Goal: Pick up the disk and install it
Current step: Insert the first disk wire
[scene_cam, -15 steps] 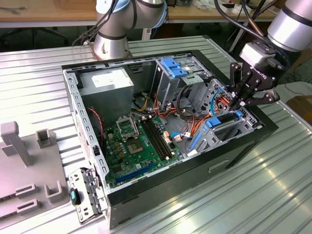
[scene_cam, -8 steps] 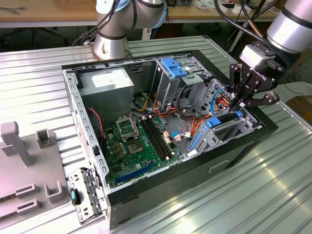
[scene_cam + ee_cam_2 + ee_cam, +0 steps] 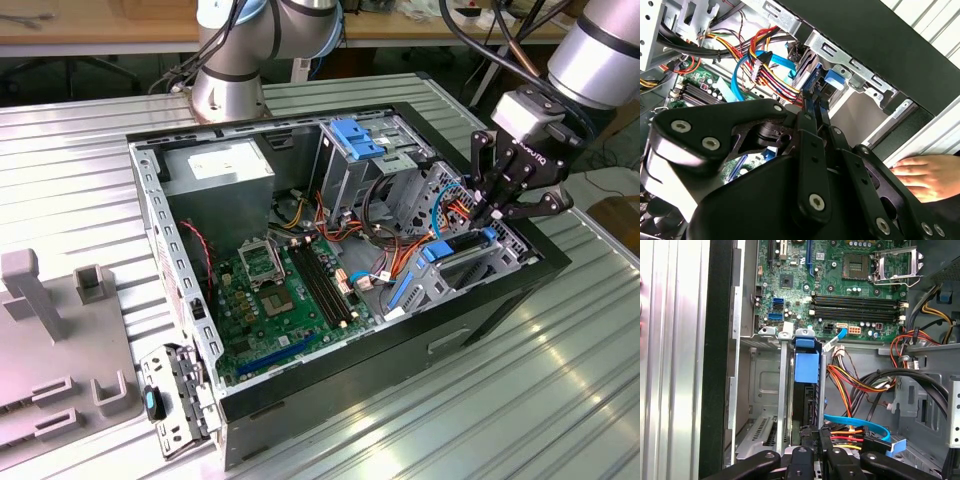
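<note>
**A:** Where is the disk [image 3: 806,390] at this point?

**B:** It stands on edge in the drive bay [image 3: 470,262] at the exterior view's right end of the open computer case [image 3: 300,395], its blue carrier showing. The gripper [image 3: 497,212] is right above it, at the bay's far end, with its fingers drawn close together around the disk's end; I judge them clamped on it, though the contact itself is hidden.

**A:** So which step is this?

**B:** Installation, I'd say: the disk is already partly in its slot. Seating it calls for a straight push along the bay rails, keeping clear of the orange and blue cables [image 3: 855,432] just beside.

**A:** And the surroundings?

**B:** The case lies on a ribbed metal desk [image 3: 90,170], with grey fixtures [image 3: 60,330] to the left. A person's hand [image 3: 930,175] rests outside the case.
</note>
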